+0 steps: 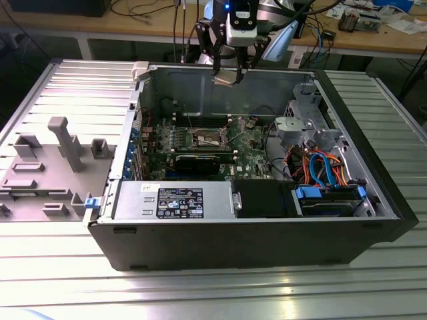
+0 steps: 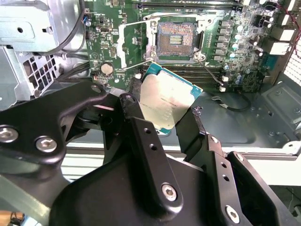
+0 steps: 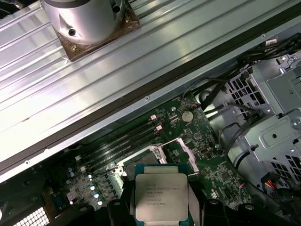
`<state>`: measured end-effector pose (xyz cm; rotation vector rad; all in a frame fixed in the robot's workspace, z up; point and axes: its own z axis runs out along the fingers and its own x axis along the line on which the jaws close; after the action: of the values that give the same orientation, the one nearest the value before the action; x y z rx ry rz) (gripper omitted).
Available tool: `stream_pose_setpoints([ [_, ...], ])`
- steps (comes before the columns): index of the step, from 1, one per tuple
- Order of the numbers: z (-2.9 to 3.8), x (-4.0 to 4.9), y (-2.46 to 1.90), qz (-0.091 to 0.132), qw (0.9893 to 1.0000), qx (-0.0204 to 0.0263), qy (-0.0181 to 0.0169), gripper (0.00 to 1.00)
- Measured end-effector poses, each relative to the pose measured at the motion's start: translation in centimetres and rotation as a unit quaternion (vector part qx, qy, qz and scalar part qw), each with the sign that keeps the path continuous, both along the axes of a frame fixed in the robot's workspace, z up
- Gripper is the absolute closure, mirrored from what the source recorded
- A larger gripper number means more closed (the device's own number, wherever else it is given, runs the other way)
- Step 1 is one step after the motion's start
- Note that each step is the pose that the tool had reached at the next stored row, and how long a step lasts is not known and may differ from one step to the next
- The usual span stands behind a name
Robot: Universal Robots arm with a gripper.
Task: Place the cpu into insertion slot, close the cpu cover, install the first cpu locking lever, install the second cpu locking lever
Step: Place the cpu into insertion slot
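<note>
Chip pinched by its edges in my hand, silver top plain in both wrist views. I hover at the far wall of the open computer case, above the green board. Socket lies uncovered below, pin grid showing, chip well apart from it.
</note>
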<state>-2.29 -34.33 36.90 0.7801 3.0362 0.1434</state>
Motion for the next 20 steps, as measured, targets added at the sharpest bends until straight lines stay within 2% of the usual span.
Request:
stream_pose_setpoints([
  [11,-0.01,0.0,0.0,-0.023,0.9997,0.0,0.0,0.46],
  [20,-0.01,0.0,0.0,-0.027,0.9996,0.0,0.0,0.46],
])
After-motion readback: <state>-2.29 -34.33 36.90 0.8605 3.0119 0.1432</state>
